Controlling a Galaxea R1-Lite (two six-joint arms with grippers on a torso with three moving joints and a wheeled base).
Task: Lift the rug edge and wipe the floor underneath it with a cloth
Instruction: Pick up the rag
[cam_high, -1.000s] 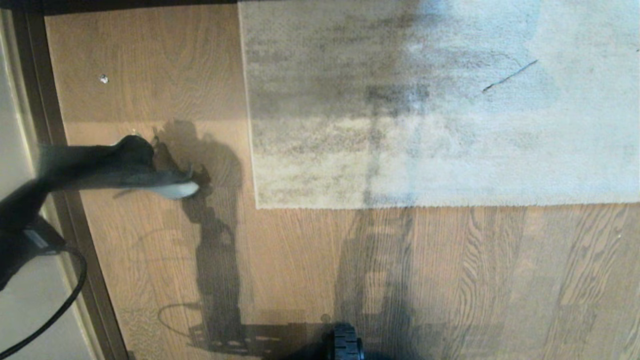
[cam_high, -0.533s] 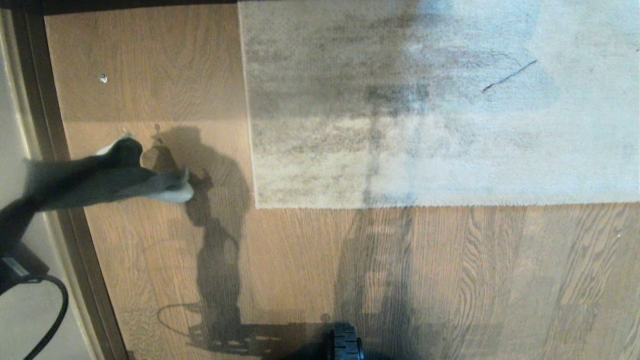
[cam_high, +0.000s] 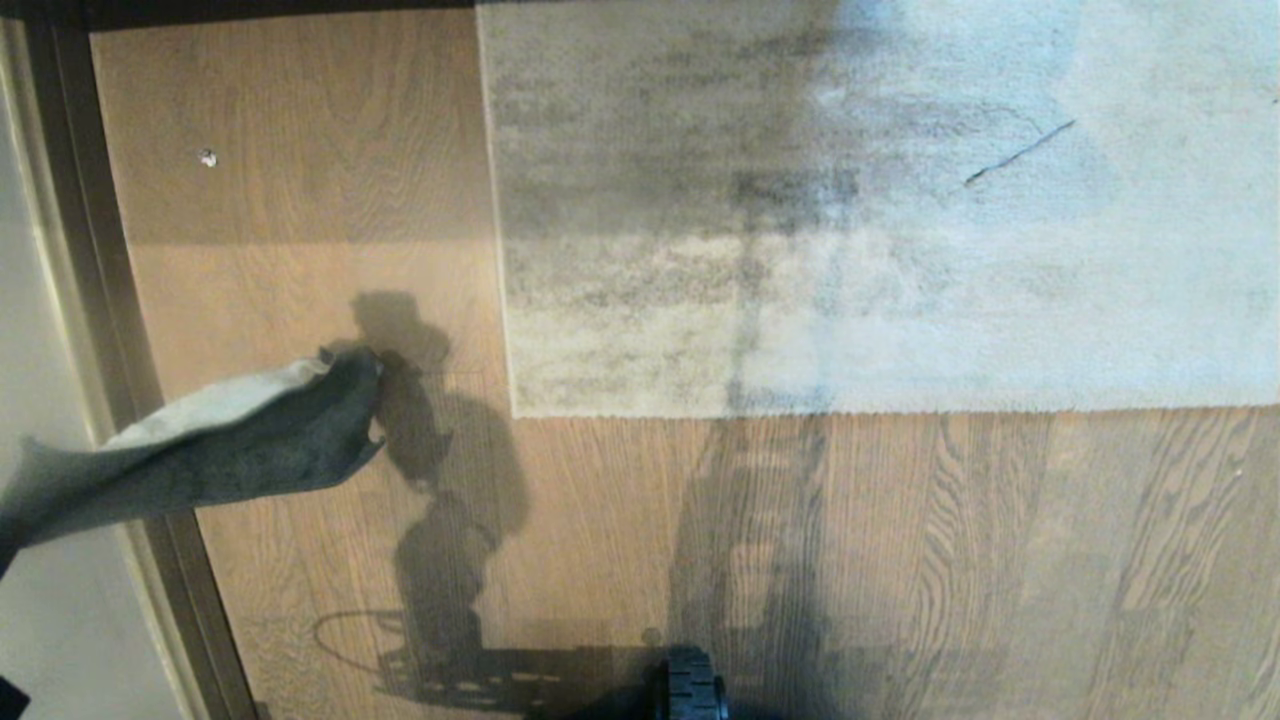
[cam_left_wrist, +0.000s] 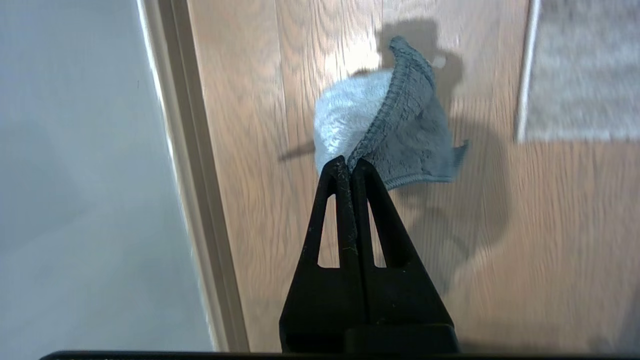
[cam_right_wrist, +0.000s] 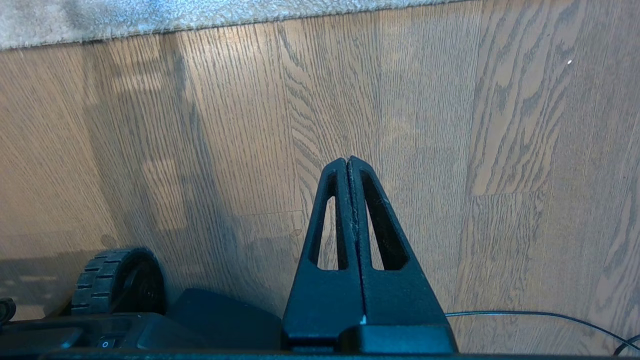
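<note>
The left gripper (cam_left_wrist: 348, 162) pinches the cloth (cam_high: 220, 450) above the floor (cam_high: 600, 540).
The arm is cut off at the head view's left side. The rug edge (cam_high: 505, 300) lies flat, with bare floor between it and the cloth. The right gripper (cam_right_wrist: 348, 161) is pressed together, holding nothing.

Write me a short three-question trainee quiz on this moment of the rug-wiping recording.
1. True or false: the rug edge is lifted off the floor.
2. Which gripper holds the cloth: A left gripper, B right gripper, C neither?
3. Fill in: the right gripper's fingers are ____ and hold nothing.

Key: 1 false, the rug lies flat; 2 A; 3 shut.
</note>
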